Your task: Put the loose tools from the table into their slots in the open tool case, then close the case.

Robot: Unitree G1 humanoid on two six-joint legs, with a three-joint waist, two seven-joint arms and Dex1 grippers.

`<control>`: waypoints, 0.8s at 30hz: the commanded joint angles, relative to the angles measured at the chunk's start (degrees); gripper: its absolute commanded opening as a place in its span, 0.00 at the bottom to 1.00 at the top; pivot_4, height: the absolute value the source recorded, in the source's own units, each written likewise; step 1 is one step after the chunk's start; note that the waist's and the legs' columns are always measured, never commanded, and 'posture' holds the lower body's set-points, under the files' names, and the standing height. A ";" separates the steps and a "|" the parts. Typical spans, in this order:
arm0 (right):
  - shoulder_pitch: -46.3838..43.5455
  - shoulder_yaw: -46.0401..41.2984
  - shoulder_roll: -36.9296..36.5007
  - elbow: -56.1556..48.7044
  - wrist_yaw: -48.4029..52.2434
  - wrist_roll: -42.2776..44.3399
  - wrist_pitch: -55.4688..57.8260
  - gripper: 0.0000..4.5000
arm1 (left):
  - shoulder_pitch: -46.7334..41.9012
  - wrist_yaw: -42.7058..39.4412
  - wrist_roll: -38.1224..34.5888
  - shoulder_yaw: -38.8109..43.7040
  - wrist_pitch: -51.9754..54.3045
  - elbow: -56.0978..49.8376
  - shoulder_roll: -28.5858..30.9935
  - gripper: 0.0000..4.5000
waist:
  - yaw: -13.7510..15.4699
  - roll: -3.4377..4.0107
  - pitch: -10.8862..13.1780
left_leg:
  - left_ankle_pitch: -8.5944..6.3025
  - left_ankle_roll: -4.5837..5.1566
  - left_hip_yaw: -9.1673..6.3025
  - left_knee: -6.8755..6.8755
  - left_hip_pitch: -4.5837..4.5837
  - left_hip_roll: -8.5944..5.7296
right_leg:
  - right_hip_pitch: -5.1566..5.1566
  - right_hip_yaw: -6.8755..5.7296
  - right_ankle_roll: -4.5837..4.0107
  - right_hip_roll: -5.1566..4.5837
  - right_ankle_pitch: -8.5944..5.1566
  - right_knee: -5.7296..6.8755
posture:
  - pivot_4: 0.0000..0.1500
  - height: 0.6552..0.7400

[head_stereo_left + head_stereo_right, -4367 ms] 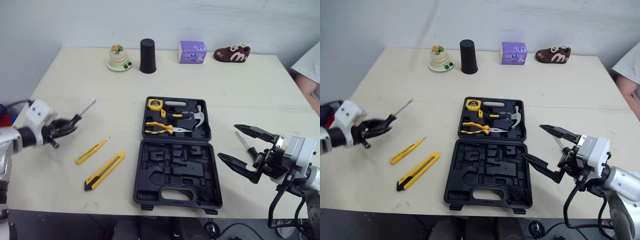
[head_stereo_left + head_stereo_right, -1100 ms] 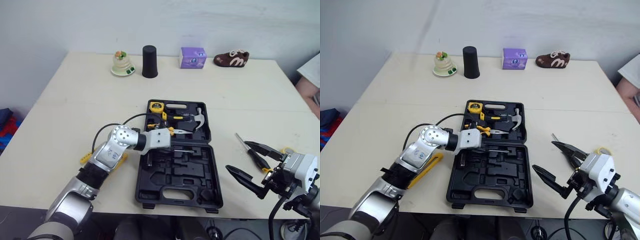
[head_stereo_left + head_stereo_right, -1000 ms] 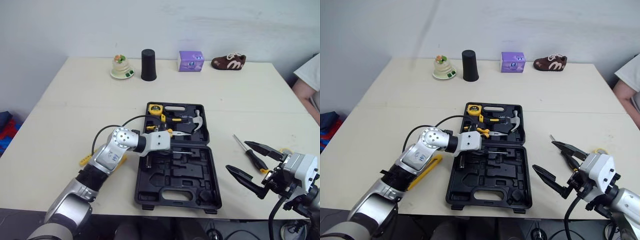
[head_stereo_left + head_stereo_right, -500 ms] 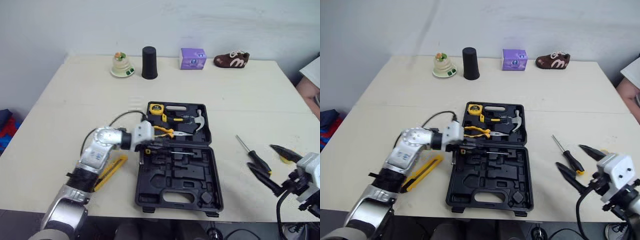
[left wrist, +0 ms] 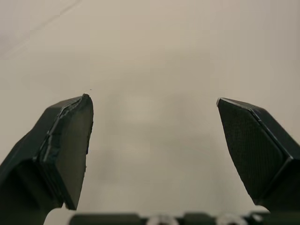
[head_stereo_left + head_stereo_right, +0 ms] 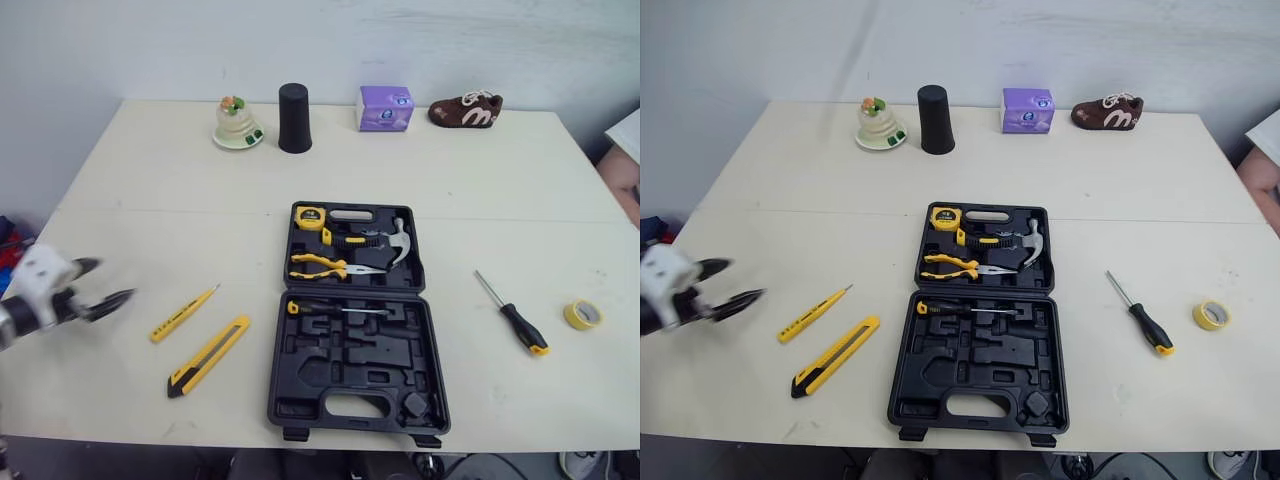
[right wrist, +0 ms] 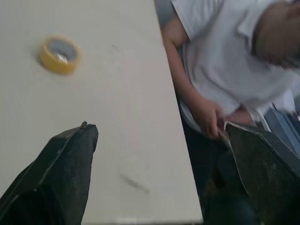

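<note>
The black tool case (image 6: 432, 352) lies open mid-table. Its far half holds a tape measure (image 6: 309, 214), a hammer (image 6: 388, 241) and pliers (image 6: 325, 267). A thin screwdriver (image 6: 335, 310) rests in a slot of the near half. Left of the case lie a yellow tester screwdriver (image 6: 183, 314) and a yellow utility knife (image 6: 208, 356). On its right lie a black-handled screwdriver (image 6: 513, 318) and a yellow tape roll (image 6: 583, 315). My left gripper (image 6: 103, 283) hovers open and empty near the table's left edge. My right gripper (image 7: 157, 125) stands open over the table's right edge, near the tape roll (image 7: 59, 55).
Along the back edge stand a small figurine (image 6: 236, 121), a black cup (image 6: 294, 117), a purple box (image 6: 385, 107) and a brown shoe (image 6: 465, 109). A person in a white shirt (image 7: 225, 61) sits just past the table's right edge.
My left gripper has opened, left the thin screwdriver in the case's near half and drawn back to the table's left side. The right gripper has moved off to the right.
</note>
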 commanded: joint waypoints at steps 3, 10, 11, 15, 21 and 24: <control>2.08 -2.58 1.46 6.85 -5.29 -0.21 -4.13 1.00 | 3.56 5.40 -2.32 8.93 -3.90 8.86 2.61 0.99 | -0.09 -0.02 -0.01 | -0.28 -0.07 -0.02 -0.04 0.04 -0.01 | 0.04 -0.05 -0.02 -0.12 -0.01 0.02 | 1.00 1.00; -0.38 1.55 -1.32 3.73 -7.01 0.91 -2.32 1.00 | 4.40 4.35 -5.01 9.48 -2.34 5.58 0.25 0.99 | -1.00 -0.20 -0.13 | -0.07 -0.18 0.01 -0.44 0.39 -0.08 | 0.26 -0.14 -0.43 -0.33 -0.22 0.19 | 1.00 1.00; -1.04 2.59 -2.58 1.82 -7.98 0.81 0.84 1.00 | 4.09 2.65 -6.50 8.77 -0.46 2.58 -0.67 0.99 | -1.14 -0.24 -0.15 | -0.02 -0.18 0.05 -0.60 0.53 -0.14 | 0.34 -0.13 -0.43 -0.40 -0.22 0.19 | 1.00 1.00; -1.94 6.30 -5.87 -9.26 -6.21 6.20 10.69 1.00 | 2.31 -1.82 -9.47 4.66 4.84 -8.51 -3.16 0.99 | -1.46 -0.22 -0.14 | 0.20 -0.16 0.09 -0.78 0.72 -0.29 | 0.38 -0.09 -0.31 -0.46 -0.15 0.31 | 1.00 1.00; -0.90 10.50 -13.84 -28.17 -4.43 16.19 32.12 1.00 | -4.05 -2.12 -12.34 -3.84 13.66 -25.28 -7.23 0.99 | -1.02 -0.17 -0.11 | 0.47 -0.04 0.05 -0.79 0.65 -0.13 | 0.31 -0.05 -0.04 -0.12 -0.01 0.34 | 1.00 1.00; -0.46 11.09 -17.71 -34.10 -3.78 21.26 42.22 1.00 | -6.75 -3.33 -15.01 -7.92 19.09 -34.39 -8.11 0.99 | -0.80 -0.19 -0.09 | 0.54 -0.23 0.04 -0.78 0.52 -0.04 | 0.24 -0.03 -0.01 0.07 -0.02 0.26 | 1.00 1.00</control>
